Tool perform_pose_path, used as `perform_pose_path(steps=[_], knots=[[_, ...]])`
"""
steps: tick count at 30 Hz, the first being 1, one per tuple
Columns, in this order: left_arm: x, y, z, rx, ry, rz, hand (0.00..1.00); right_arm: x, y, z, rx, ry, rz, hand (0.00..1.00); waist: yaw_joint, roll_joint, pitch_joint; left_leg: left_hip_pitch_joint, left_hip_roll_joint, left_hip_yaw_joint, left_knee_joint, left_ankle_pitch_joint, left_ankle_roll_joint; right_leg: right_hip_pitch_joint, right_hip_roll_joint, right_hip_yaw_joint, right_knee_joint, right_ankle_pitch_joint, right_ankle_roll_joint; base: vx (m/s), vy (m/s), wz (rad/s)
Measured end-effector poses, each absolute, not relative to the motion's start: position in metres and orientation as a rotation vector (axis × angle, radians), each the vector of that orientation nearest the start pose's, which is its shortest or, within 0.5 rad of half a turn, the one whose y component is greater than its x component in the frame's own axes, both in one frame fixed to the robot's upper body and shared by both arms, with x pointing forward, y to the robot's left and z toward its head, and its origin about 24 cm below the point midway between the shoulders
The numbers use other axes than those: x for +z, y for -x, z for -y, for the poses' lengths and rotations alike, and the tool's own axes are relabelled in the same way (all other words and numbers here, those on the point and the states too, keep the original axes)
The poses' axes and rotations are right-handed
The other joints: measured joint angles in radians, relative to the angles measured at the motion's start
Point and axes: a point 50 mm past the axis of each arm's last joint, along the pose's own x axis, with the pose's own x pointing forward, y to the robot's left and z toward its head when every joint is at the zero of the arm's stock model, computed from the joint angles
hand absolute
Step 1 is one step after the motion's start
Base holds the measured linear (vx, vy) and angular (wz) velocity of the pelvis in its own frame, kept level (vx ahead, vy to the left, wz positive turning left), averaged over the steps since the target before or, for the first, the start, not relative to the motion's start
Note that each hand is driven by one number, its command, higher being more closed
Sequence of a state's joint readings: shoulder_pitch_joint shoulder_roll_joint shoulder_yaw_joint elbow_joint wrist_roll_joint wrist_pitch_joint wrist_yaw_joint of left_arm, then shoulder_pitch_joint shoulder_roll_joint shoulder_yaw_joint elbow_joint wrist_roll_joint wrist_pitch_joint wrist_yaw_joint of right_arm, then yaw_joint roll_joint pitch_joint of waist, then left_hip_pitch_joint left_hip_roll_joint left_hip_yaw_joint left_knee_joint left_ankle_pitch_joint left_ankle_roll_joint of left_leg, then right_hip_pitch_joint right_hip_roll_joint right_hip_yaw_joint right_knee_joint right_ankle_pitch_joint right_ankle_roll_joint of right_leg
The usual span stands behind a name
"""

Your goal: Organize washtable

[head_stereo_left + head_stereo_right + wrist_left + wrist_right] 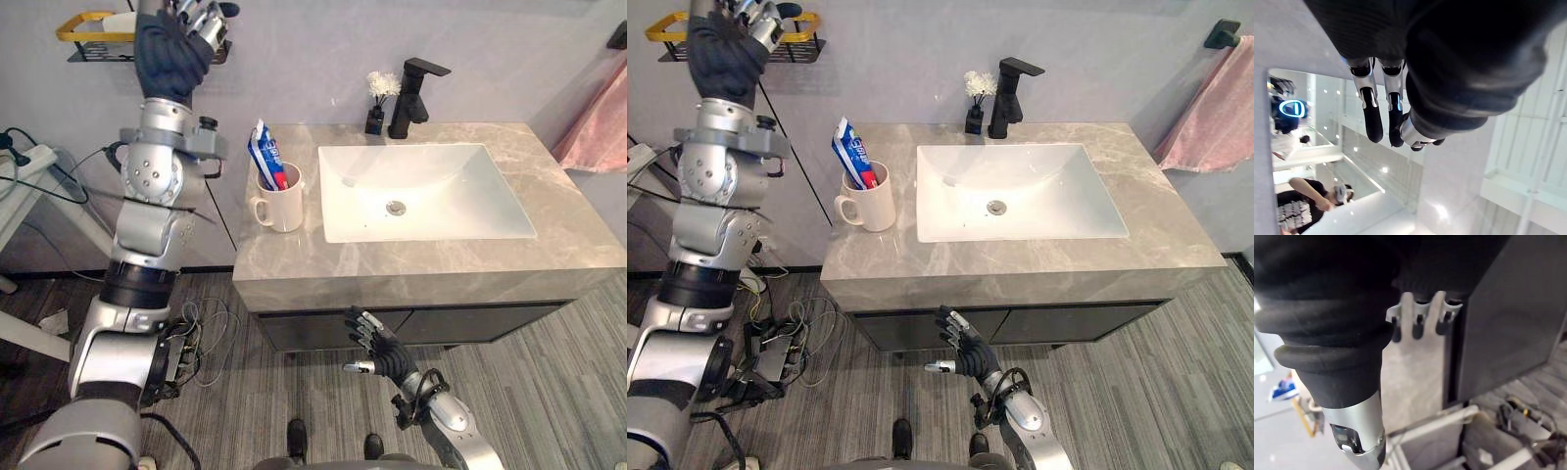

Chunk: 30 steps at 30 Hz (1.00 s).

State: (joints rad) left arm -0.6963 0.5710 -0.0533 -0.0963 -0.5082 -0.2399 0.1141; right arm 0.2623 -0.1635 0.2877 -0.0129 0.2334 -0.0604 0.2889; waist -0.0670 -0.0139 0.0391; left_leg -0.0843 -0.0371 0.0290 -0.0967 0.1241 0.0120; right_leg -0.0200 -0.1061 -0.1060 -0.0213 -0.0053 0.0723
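Note:
A white mug (281, 206) stands on the grey washtable (568, 230), left of the white sink (451, 186). It holds a blue toothpaste tube (265, 152). My left hand (174, 49) is raised high against the wall beside a yellow-and-black wire shelf (90, 34); its fingers (1371, 110) are relaxed and hold nothing. My right hand (380, 348) hangs below the counter's front edge, in front of the dark cabinet (1513, 318). Its fingers (1418, 320) are spread and empty.
A black faucet (411, 93) and a small black vase with white flowers (377, 106) stand behind the sink. A pink towel (598, 127) hangs on the right wall. A white frame (24, 191) stands at the left.

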Motion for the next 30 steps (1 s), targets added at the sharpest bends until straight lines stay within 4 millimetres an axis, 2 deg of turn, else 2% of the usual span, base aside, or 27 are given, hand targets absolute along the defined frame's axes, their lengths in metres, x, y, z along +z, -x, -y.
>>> perform_pose_path(steps=[1,3,4,6,9,12,15,22,26,30], knots=[[0.294,-0.287,-0.182,-0.175,0.002,0.978,1.00,-0.009,-0.182,0.112,0.485,-0.147,-0.213,0.00,0.000,0.003,-0.003,0.000,-0.001,0.000,0.000,0.000,0.000,0.000,-0.001,0.000,0.000,0.000,0.000,0.00,0.000,0.00],[0.266,-0.269,-0.192,-0.172,0.006,0.937,1.00,-0.009,-0.182,0.115,0.470,-0.143,-0.213,0.00,0.013,0.014,-0.010,0.002,-0.001,-0.002,0.000,0.000,0.000,0.000,-0.001,-0.003,0.006,-0.005,-0.001,0.00,0.004,0.02],[0.258,-0.267,-0.193,-0.172,0.010,0.913,1.00,-0.009,-0.182,0.116,0.465,-0.144,-0.214,0.00,0.020,0.016,-0.010,0.005,0.000,-0.002,-0.001,0.000,0.000,0.001,-0.001,-0.003,0.011,-0.008,-0.001,0.00,0.000,0.00],[0.225,-0.254,-0.199,-0.147,0.052,0.819,1.00,-0.009,-0.182,0.118,0.456,-0.150,-0.212,0.00,0.029,0.020,-0.014,0.014,-0.001,-0.008,-0.004,-0.001,-0.001,0.001,-0.002,-0.008,0.035,-0.031,-0.006,-0.04,-0.003,0.08],[0.182,-0.233,-0.198,-0.134,0.119,0.676,1.00,-0.009,-0.183,0.121,0.433,-0.153,-0.208,0.00,0.034,0.021,-0.015,0.013,-0.001,-0.017,-0.007,-0.004,-0.006,0.001,-0.003,-0.021,0.045,-0.036,-0.007,-0.04,0.003,0.13],[0.153,-0.219,-0.193,-0.138,0.159,0.552,1.00,-0.011,-0.181,0.123,0.420,-0.149,-0.213,0.00,0.045,0.020,-0.016,0.013,-0.001,-0.021,-0.007,-0.004,-0.006,0.001,-0.004,-0.025,0.049,-0.036,-0.007,-0.02,0.003,0.04],[0.135,-0.212,-0.186,-0.189,0.152,0.463,1.00,-0.013,-0.179,0.123,0.414,-0.135,-0.225,0.00,0.050,0.021,-0.027,0.013,-0.002,-0.021,-0.007,-0.004,-0.007,-0.001,-0.005,-0.025,0.051,-0.036,-0.007,0.00,0.000,0.00],[0.117,-0.205,-0.173,-0.278,0.093,0.366,1.00,-0.016,-0.175,0.129,0.394,-0.100,-0.245,0.00,0.045,0.022,-0.036,0.012,0.000,-0.020,-0.007,-0.004,-0.007,-0.001,-0.003,-0.024,0.045,-0.036,-0.008,0.00,-0.002,0.00],[0.108,-0.205,-0.165,-0.304,0.052,0.321,1.00,-0.016,-0.177,0.135,0.368,-0.078,-0.246,0.00,0.043,0.021,-0.036,0.010,0.001,-0.016,-0.007,-0.004,-0.007,-0.001,-0.002,-0.021,0.037,-0.035,-0.007,0.04,-0.016,-0.04],[0.082,-0.213,-0.163,-0.300,0.023,0.200,1.00,-0.017,-0.177,0.140,0.347,-0.061,-0.259,0.00,0.038,0.019,-0.035,0.011,0.004,-0.004,-0.007,-0.004,-0.007,-0.004,-0.001,-0.008,0.032,-0.033,-0.006,0.03,-0.013,-0.08]])
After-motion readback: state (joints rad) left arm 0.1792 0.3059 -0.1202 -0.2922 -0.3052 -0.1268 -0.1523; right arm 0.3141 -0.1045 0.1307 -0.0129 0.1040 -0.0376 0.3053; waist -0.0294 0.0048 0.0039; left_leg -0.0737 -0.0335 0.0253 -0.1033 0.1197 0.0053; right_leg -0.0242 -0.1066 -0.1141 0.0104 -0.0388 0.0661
